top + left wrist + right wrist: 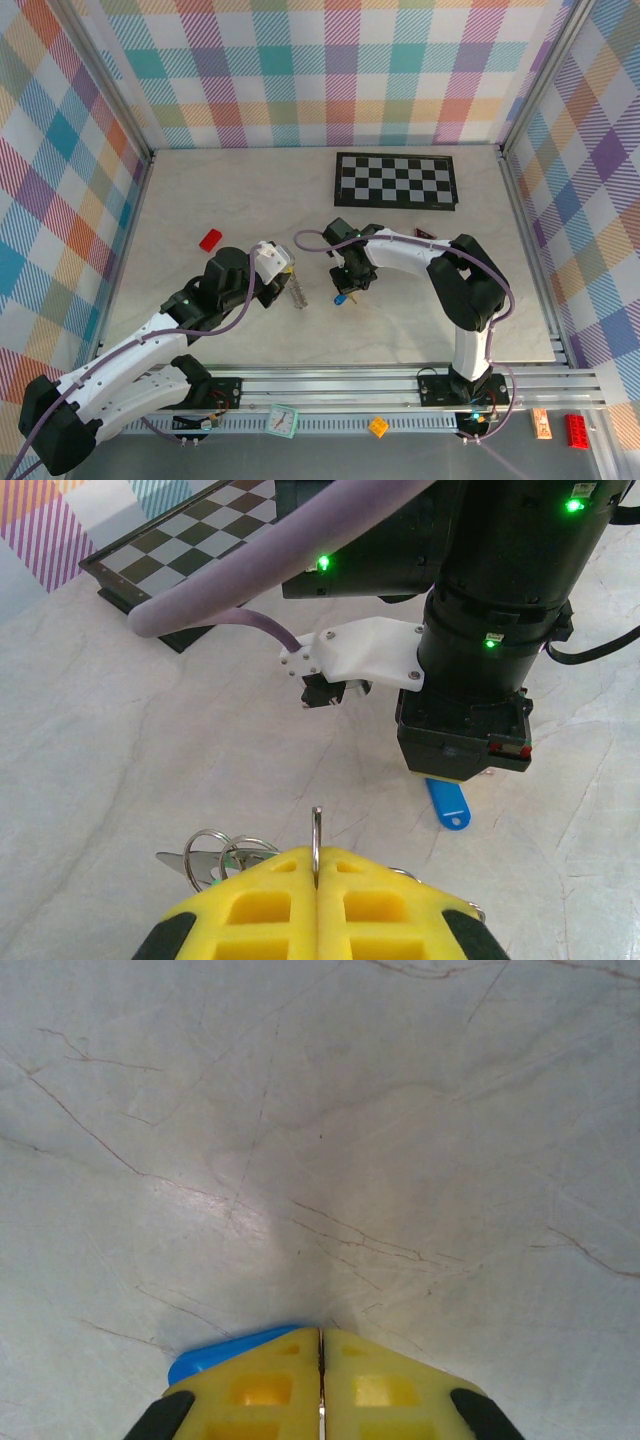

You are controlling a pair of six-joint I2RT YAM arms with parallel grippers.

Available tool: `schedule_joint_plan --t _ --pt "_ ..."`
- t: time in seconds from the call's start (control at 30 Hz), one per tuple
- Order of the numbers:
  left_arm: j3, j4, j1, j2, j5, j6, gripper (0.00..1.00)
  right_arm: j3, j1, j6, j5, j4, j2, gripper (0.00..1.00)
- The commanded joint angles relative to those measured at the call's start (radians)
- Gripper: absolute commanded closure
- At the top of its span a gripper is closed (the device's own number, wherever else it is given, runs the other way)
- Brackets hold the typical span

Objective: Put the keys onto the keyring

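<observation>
My left gripper (316, 852) is shut on the keyring (316, 825), and one thin silvery ring stands upright out of the seam between its yellow fingers. More rings and a flat metal tag hang to the left, with a bit of the green key (232, 861) among them. From above, the left gripper (293, 283) and keyring (298, 296) sit mid-table. My right gripper (320, 1332) is shut, tips down on the table. The blue key (225, 1352) lies flat, poking out from under its left finger. The blue key's holed end (447, 804) shows beside the right gripper (450, 777).
A black-and-white chequered board (396, 179) lies at the back. A red block (210, 239) sits left of my left arm, and a small red triangle (425, 233) lies right of the right arm's wrist. Patterned walls close off three sides.
</observation>
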Motion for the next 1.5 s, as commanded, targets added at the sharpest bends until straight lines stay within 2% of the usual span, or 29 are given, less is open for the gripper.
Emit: schedule_joint_plan --t 0.0,0.2,0.53,0.77,0.97,1.13,1.3,1.47 --pt "-0.002 0.043 -0.009 -0.006 0.022 0.009 1.00 0.021 0.003 -0.001 0.008 -0.032 -0.012 0.93" --pt "-0.001 0.041 -0.009 -0.008 0.023 0.009 1.00 0.007 0.003 -0.003 0.024 -0.022 -0.059 0.98" --pt "0.008 0.039 -0.009 -0.002 0.043 0.010 1.00 -0.113 0.004 -0.092 0.013 0.109 -0.293 1.00" --pt "0.006 0.064 -0.010 -0.007 0.124 0.008 1.00 -0.235 0.004 -0.255 -0.185 0.282 -0.482 1.00" --pt "-0.019 0.107 -0.013 -0.024 0.256 0.018 1.00 -0.262 0.004 -0.414 -0.390 0.322 -0.538 1.00" --pt "-0.016 0.090 -0.015 -0.024 0.282 0.037 1.00 -0.288 0.003 -0.516 -0.518 0.344 -0.585 1.00" --pt "-0.002 0.066 -0.016 -0.012 0.304 0.045 1.00 -0.336 0.004 -0.582 -0.562 0.397 -0.654 1.00" --pt "0.001 0.068 -0.018 -0.005 0.341 0.041 1.00 -0.336 0.006 -0.586 -0.584 0.414 -0.675 1.00"
